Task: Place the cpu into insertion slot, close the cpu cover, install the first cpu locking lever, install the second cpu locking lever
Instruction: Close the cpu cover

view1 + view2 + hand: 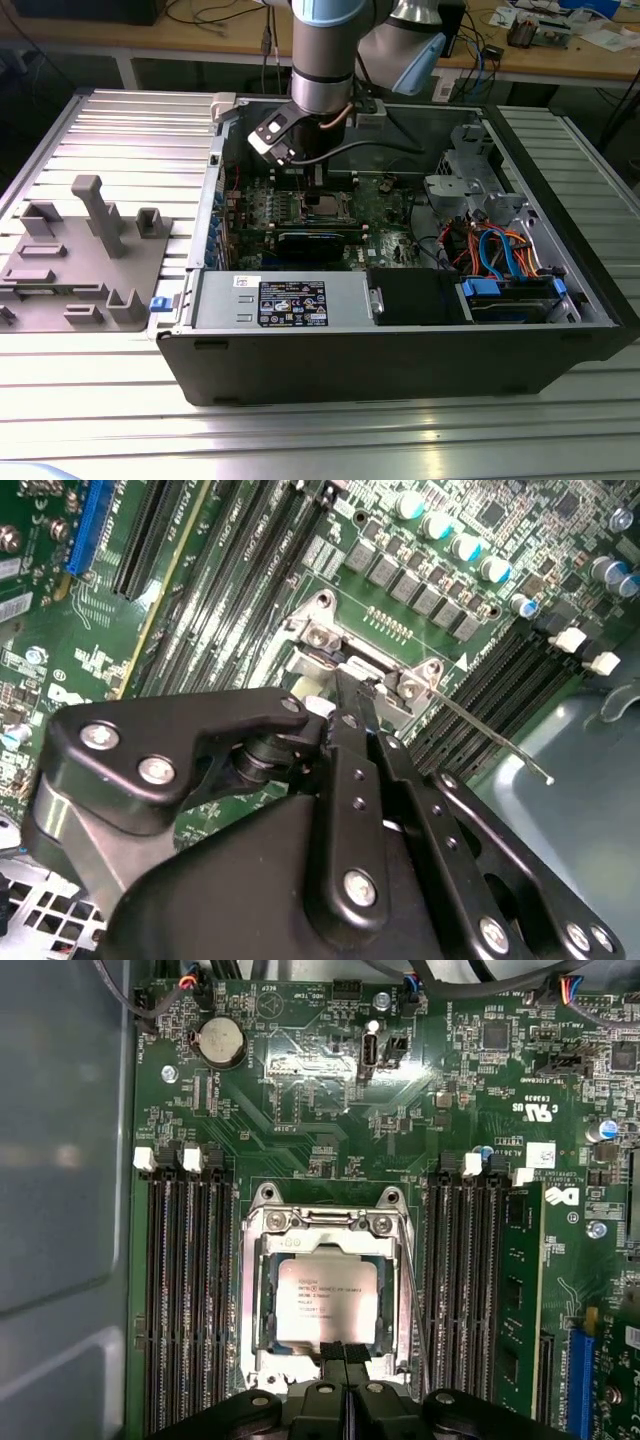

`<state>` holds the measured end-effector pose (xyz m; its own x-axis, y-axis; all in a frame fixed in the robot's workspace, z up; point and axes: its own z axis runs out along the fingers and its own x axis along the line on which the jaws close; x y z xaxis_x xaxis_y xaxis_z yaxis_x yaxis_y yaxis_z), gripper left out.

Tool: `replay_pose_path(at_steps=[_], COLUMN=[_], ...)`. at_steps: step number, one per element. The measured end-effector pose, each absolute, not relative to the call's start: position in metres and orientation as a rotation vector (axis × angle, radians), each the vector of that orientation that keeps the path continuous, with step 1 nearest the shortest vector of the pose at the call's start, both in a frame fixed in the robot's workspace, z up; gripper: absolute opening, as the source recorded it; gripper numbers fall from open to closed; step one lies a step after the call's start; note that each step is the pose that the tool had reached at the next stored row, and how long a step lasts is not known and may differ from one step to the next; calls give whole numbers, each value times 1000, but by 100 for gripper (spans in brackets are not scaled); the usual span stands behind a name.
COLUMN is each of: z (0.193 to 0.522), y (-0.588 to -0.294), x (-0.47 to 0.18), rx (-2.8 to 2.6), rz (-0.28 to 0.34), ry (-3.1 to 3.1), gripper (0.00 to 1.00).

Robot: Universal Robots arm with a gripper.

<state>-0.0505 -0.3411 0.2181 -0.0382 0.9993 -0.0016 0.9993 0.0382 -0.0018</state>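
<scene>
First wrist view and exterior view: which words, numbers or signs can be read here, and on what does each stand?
cpu, metal top: lines of fine print, too small to read.
circuit board: white lettering and codes, too small to read reliably.
white sticker on the board: unreadable.
black label on the silver box, exterior view: too small to read.
Nothing can be quoted with certainty.

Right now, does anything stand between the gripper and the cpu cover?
Nothing visible does. In the first wrist view the gripper sits right at the edge of the cpu cover, which frames the cpu.
</scene>
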Motion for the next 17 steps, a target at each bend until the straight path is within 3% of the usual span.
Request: replay_pose_path(at_steps=[17], z=[206], y=[-341], x=[-54], rx=[-2155], rz=[2], ry=[-2286], gripper=[11])
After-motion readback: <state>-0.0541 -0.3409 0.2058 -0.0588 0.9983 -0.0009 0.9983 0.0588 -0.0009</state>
